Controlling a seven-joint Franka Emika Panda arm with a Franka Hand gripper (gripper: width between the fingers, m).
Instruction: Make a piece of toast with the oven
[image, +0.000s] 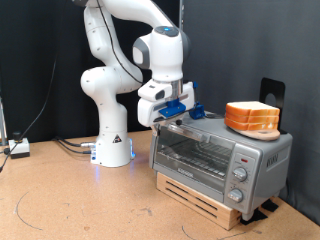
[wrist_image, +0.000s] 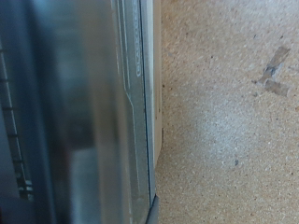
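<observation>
White Franka arm (image: 110, 70) on a brown cork-like table (image: 70, 205), bent over the oven. Silver toaster oven (image: 220, 155) on a wooden pallet stand (image: 205, 200), glass door shut, wire rack visible behind the glass, round knobs (image: 240, 175) down the panel at the exterior view's right. Stack of bread slices (image: 252, 118) on the oven's roof, toward the knob end; single piece of toast not told apart from that stack. Black upright object (image: 272, 92) behind the oven, above the stack. Gripper (image: 172, 112) with blue parts, just over the oven's top corner farthest from the knobs, near the door's upper edge; fingers' spread impossible to tell, nothing seen between them. White box with cables (image: 18, 148) on the table, well apart from the oven. Exterior view alone giving the whole layout. Wrist view only a blurred close-up: grey metal edge of the oven (wrist_image: 131, 112) beside speckled table surface (wrist_image: 224, 121), with tape scraps (wrist_image: 274, 75) on it; no fingers identifiable there.
</observation>
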